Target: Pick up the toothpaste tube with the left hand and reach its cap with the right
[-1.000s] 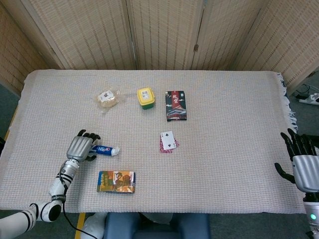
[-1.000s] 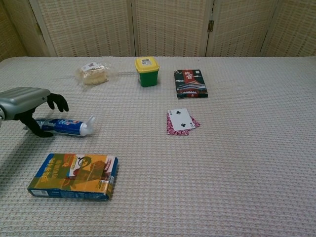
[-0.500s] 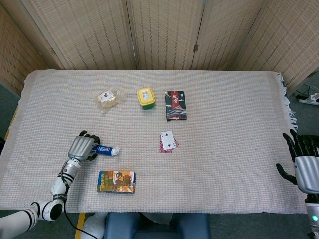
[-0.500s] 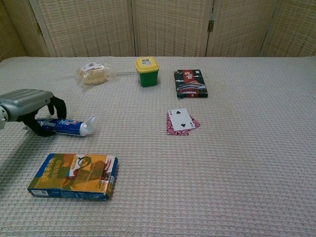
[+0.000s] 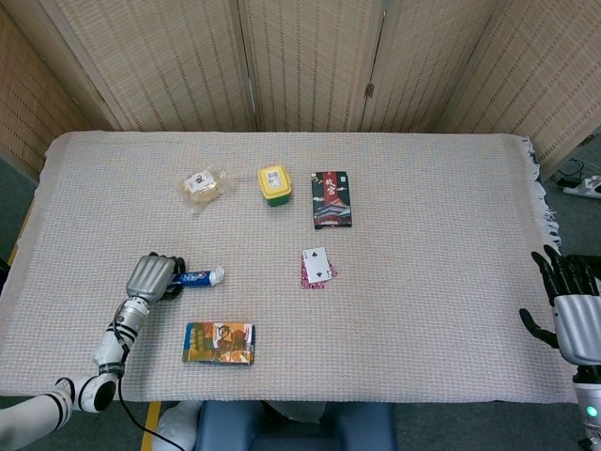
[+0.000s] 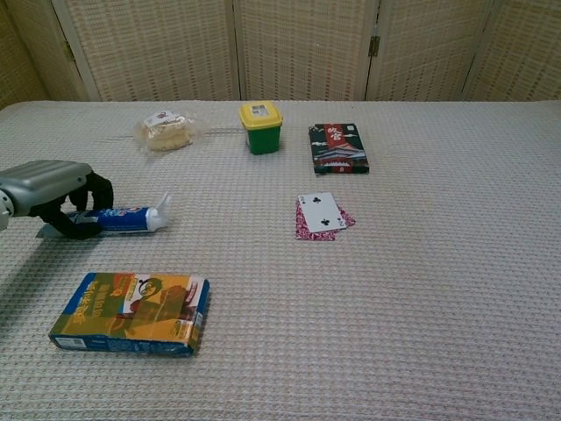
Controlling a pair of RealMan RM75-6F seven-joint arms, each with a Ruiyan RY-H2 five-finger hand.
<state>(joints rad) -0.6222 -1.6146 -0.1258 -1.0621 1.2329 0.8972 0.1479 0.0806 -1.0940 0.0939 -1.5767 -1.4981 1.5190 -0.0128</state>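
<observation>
My left hand (image 6: 48,186), a grey metal shell with black fingers (image 6: 98,188), is wrapped around the back end of the toothpaste tube (image 6: 123,218). The fingers curl over the top and the thumb tucks under, so I read it as gripping the tube. The tube is blue and white, soft-sided and flattened toward its tail, and lies low over the table's near-left part; I cannot tell whether it has left the cloth. Its white cap (image 6: 161,214), a flip-top with its lid standing open, points right and tilts slightly upward, clear of the fingers.

My right hand (image 5: 569,301) shows only in the head view, at the right edge of the table, well apart from the tube. Its black fingers are spread and pointing up, holding nothing.

The table (image 6: 421,307) is covered in a pale waffle-weave cloth with a fringed right edge.

Just in front of the tube lies a flat rectangular box (image 6: 131,313), glossy, printed in green, orange and blue.

Toward the far side:
- a crinkled clear packet (image 6: 165,130) with something pale and lumpy inside
- a squat green tub (image 6: 261,127) with a yellow square lid
- a dark card box (image 6: 337,147), lying flat, with red and white print

Near the middle, a few playing cards (image 6: 323,215) are loosely fanned, the top one face up and white, red backs showing beneath.
</observation>
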